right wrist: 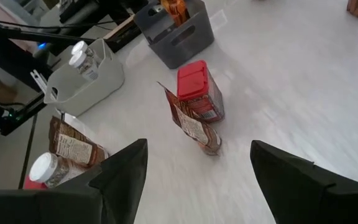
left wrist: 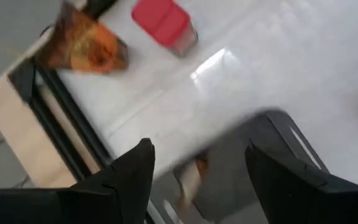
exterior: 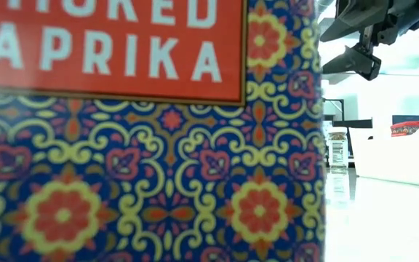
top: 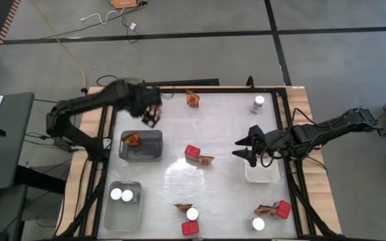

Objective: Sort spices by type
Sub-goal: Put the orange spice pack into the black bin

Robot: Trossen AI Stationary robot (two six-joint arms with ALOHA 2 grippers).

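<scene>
The spices lie scattered on the white table top. A red box (top: 192, 152) leans against a packet (top: 206, 161) at mid-table. Another packet (top: 192, 99) and a jar (top: 258, 102) stand near the far edge. One packet (top: 133, 139) sits in the grey tray (top: 154, 155), and two jars (top: 122, 195) stand in the pale tray (top: 124, 214). My left gripper (top: 151, 115) hangs open above the grey tray's far edge (left wrist: 272, 124), with nothing between its fingers. My right gripper (top: 237, 148) stands open and empty over the white tray (top: 263, 175), pointing toward the mid-table red box (right wrist: 199, 90).
More spices stand along the near edge: a packet (top: 183, 208), a jar (top: 192, 214) and a red box (top: 190, 228), then a packet (top: 265, 211), a red box (top: 283, 209) and a jar (top: 258, 223). In the low view a patterned box (exterior: 144, 145) fills most of the picture.
</scene>
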